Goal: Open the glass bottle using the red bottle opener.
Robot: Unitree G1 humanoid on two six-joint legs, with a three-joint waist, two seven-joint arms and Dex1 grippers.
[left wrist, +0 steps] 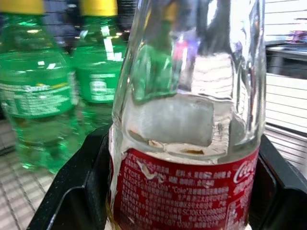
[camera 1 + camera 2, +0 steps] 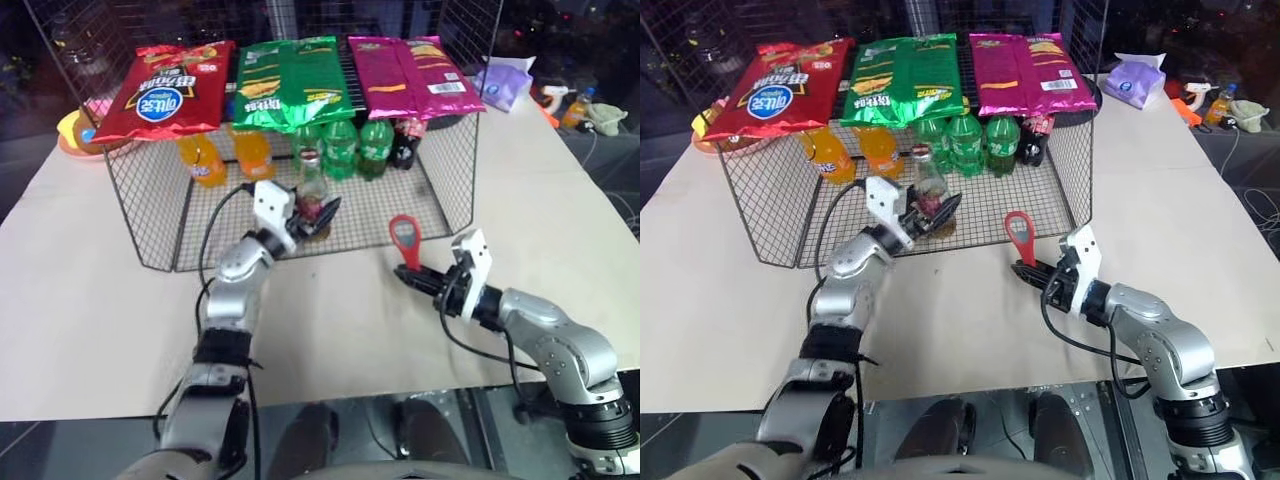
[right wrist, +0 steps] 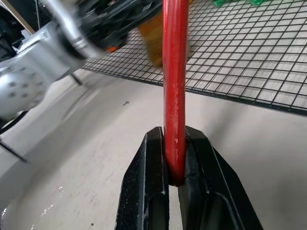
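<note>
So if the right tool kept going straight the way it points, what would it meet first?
Likely the glass bottle held in the left tool: the right tool, gripping the red bottle opener, points forward-left toward it; depth is uncertain.

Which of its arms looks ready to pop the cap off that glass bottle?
Probably the right. Its fingers pinch the red opener with the head standing free. The left fingers are wrapped around the bottle at the rack's front, so that arm is busy steadying it.

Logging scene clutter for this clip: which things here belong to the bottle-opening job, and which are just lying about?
Job:
glass bottle, in the left gripper
red bottle opener, in the right gripper

Lying about:
green soda bottles
orange soda bottles
chip bags
wire rack
</note>
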